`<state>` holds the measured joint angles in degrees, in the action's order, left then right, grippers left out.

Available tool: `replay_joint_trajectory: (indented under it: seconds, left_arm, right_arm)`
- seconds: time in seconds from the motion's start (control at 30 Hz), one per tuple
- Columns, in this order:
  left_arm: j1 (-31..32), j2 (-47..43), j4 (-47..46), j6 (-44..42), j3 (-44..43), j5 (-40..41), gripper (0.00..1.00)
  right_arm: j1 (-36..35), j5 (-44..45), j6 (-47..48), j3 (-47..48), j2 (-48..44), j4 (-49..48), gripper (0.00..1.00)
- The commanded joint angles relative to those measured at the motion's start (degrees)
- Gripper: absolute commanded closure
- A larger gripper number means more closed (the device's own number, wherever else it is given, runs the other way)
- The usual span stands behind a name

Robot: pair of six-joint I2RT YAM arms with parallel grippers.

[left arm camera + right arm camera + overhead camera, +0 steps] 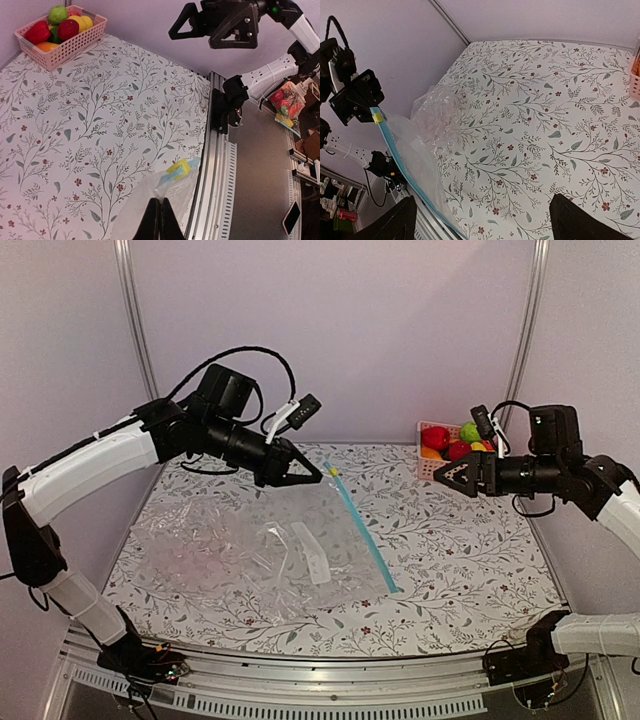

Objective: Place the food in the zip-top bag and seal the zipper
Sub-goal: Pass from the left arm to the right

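Observation:
The zip-top bag hangs over mid-table, its blue-teal zipper running along the right edge to a yellow slider. My left gripper is shut on the bag's far corner beside the slider and holds it high above the table. The left wrist view shows the pinched plastic at the closed tips, with the slider just beyond. The food sits in a pink basket at the back right. My right gripper hovers open in front of the basket, holding nothing.
Another sheet of crinkled clear plastic lies left of the bag and also shows as a clump in the right wrist view. The aluminium rail marks the near table edge. Walls close in at the back and on both sides.

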<state>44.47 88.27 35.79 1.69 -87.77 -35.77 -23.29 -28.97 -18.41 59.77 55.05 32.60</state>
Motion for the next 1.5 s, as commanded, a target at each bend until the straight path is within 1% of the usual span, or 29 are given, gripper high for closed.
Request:
replay_joint_trajectory:
  seconds: [0.0,0.13,0.2,0.3,0.43,0.53,0.63,0.73,1.0,1.13,1.47]
  left_arm:
    - [0.51,1.51,1.78,-3.3,1.74,-1.9,1.0]
    - [0.45,1.65,0.76,-3.69,4.24,-3.25,1.0]
    - [0.44,1.93,-0.16,-3.56,5.45,-3.01,1.0]
    - [0.49,3.46,0.31,-3.41,5.54,-4.38,1.0]
    - [0.44,5.63,1.32,-2.8,4.8,-5.05,1.0]
    - [0.47,6.18,1.51,-2.52,4.67,-3.9,1.0]
    - [0.45,6.68,1.55,-2.29,4.64,-3.13,1.0]
    - [0.47,7.19,1.53,-2.11,4.54,-3.46,1.0]
    - [0.49,7.5,1.56,-1.95,4.45,-3.84,1.0]
    - [0.45,7.45,1.55,-1.93,4.45,-3.52,1.0]
    - [0.47,6.92,1.42,-1.89,4.51,-3.01,1.0]
  right_arm:
    - [-7.63,4.77,1.37,2.42,4.08,-1.51,0.1]
    - [-15.04,8.86,1.66,3.72,9.28,-6.65,0.16]
    - [-18.31,10.73,1.43,3.39,12.01,-11.68,0.21]
    - [-21.7,12.11,1.66,3.74,15.52,-16.63,0.24]
    - [-26.04,14.72,4.08,7.31,20.08,-17.07,0.32]
    - [-28.24,15.32,5.21,8.51,22.39,-18.12,0.37]
    - [-30.0,16.31,5.38,8.52,23.39,-18.9,0.4]
    - [-31.5,18.31,5.61,8.33,24.41,-18.84,0.46]
    - [-32.27,19.31,4.48,7.23,26.75,-20.35,0.5]
    - [-32.48,20.17,5.04,7.29,27.37,-20.24,0.56]
    - [-33.89,19.89,4.76,7.64,28.77,-20.33,0.67]
